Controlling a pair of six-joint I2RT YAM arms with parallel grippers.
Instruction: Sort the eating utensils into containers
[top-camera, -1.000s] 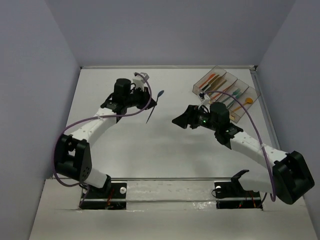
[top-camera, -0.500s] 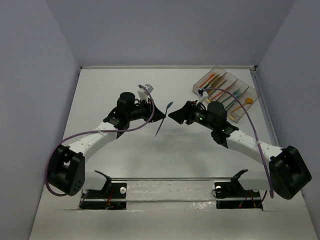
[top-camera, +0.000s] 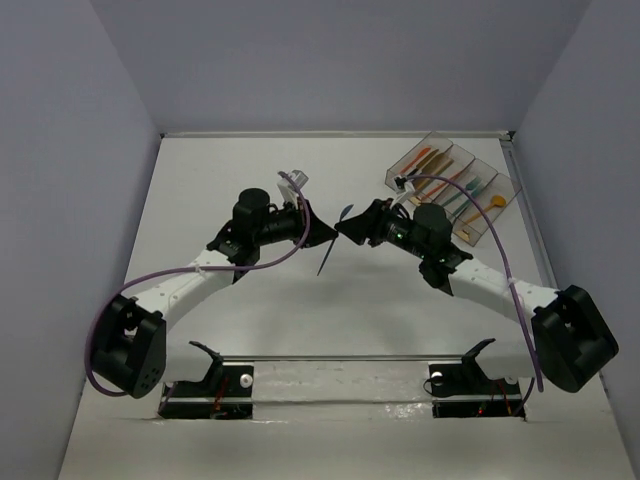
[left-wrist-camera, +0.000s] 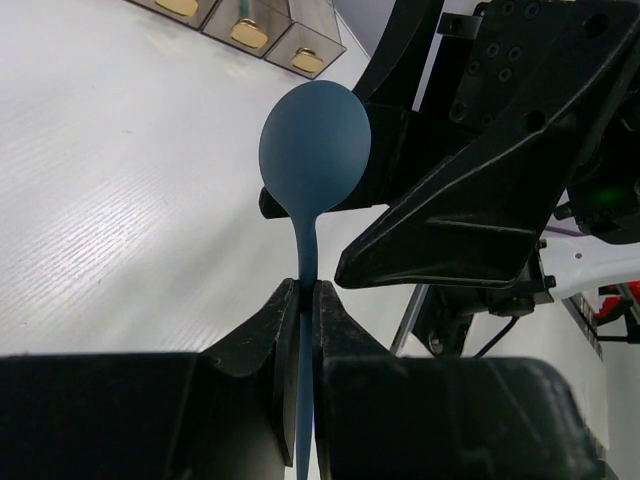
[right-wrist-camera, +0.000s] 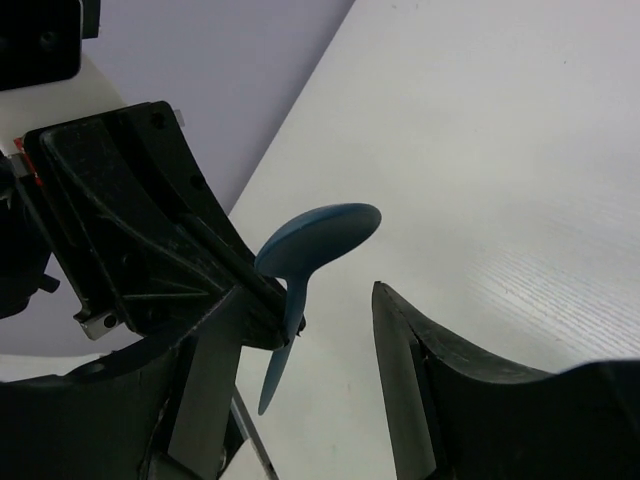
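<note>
Left gripper (left-wrist-camera: 308, 290) clamps blue spoon (left-wrist-camera: 315, 150) mid-handle — right gripper (right-wrist-camera: 320, 312) spread wide beside its bowl.

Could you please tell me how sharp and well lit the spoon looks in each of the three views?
Top view: soft, even light; the blue spoon is small but sharp. Left wrist view: its bowl is crisp and matte, the left pincer is underexposed black, and the bins behind are slightly soft. Right wrist view: the spoon is clear, the right pincer nearly a silhouette against the bright table.
</note>
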